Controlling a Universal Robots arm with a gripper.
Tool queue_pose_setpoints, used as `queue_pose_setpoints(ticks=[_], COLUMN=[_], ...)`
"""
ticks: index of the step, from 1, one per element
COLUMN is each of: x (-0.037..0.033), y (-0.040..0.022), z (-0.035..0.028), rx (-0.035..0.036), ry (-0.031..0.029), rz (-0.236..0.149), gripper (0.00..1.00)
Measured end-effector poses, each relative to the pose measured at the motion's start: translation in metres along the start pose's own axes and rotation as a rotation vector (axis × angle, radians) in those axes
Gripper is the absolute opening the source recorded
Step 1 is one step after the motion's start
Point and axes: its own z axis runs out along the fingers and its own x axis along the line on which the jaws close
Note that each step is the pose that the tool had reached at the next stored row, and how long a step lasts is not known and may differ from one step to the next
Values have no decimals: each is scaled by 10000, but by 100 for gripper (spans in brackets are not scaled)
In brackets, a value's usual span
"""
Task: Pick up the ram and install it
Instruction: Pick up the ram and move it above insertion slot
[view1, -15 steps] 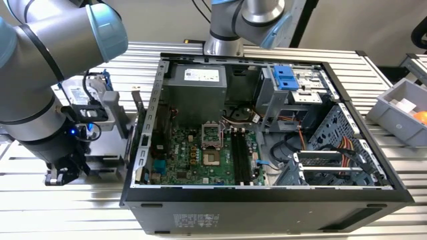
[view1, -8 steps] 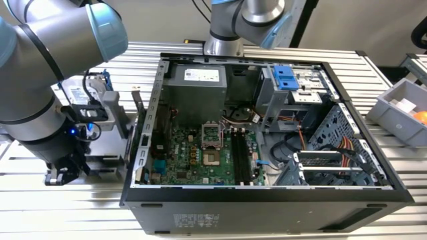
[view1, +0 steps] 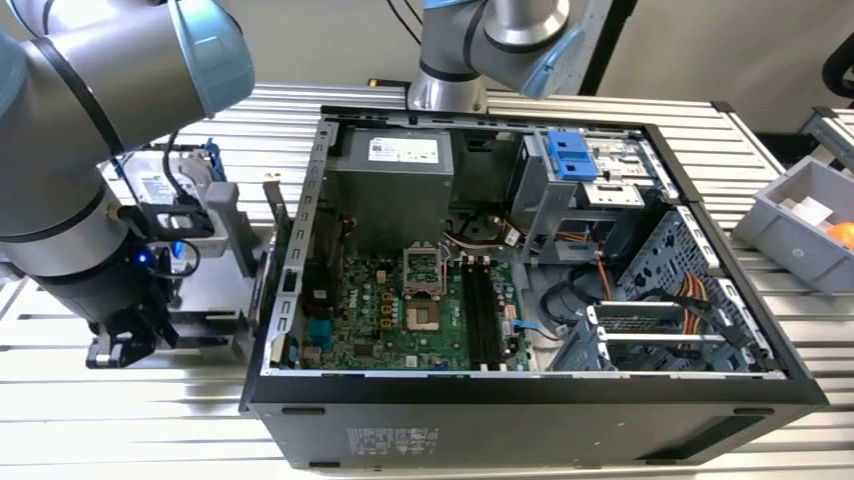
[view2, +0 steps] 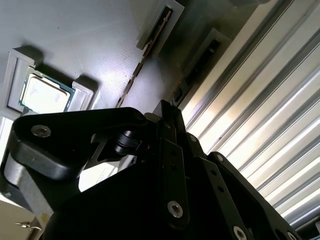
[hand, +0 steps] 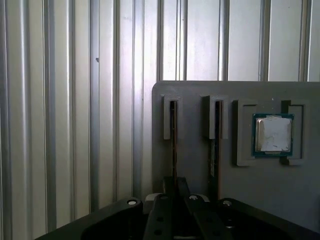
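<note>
Your end effector (hand: 175, 184) sits low over the grey tray (hand: 195, 95) on the counter (hand: 60, 100), in line with the ram (hand: 173, 142), which stands on edge there beside a second stick (hand: 214, 150); whether the end effector is open or closed I cannot tell. Keep it square to the ram's thin edge and centred, clear of that neighbour and the chip (hand: 272, 134).

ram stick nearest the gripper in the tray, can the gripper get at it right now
Probably yes. The ram stick stands on edge in its tray slot with its edge bare, the gripper is lined up over it, and the second stick sits apart in its own slot.
</note>
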Motion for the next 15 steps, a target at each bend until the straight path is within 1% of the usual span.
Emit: queue_pose_setpoints(ticks=[6,15], x=[-1,-2], y=[0,1], z=[-28,-45], rx=[1,-1], ry=[0,1], rz=[0,0], gripper=[0,0])
